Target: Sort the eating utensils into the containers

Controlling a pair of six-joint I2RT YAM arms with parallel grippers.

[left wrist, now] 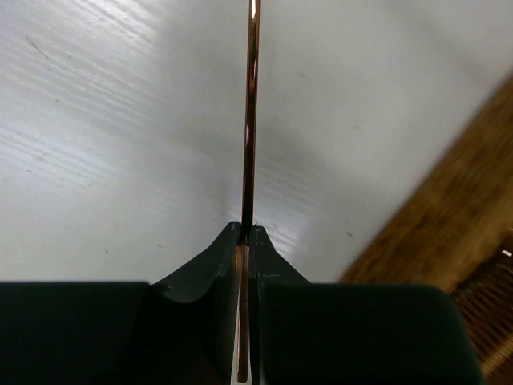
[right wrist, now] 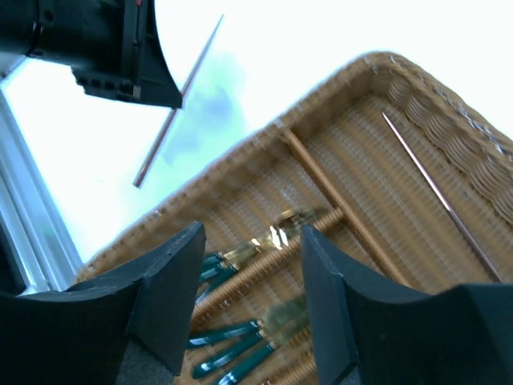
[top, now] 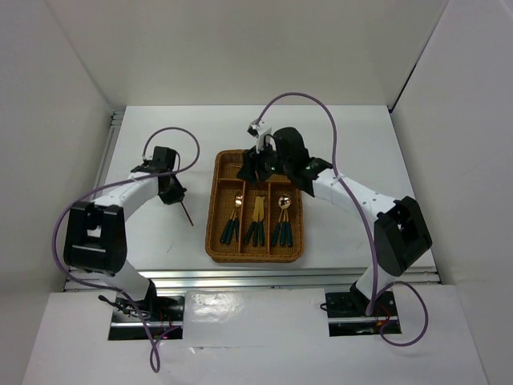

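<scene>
Open table [top: 160,233] between tray [top: 215,216] and left gripper [top: 181,199]; right gripper [right wrist: 250,241] over crosswise slot [right wrist: 401,184].

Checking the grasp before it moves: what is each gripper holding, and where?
The left gripper pinches a reddish-brown chopstick partway along its shaft, both ends free. The right gripper, open above the wicker tray, holds nothing.

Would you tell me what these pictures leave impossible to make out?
- Top view: the right arm covers most of the crosswise slot.
- Left wrist: the chopstick runs off the top edge.
- Right wrist: the utensils are blurred, partly behind the right tool.
</scene>
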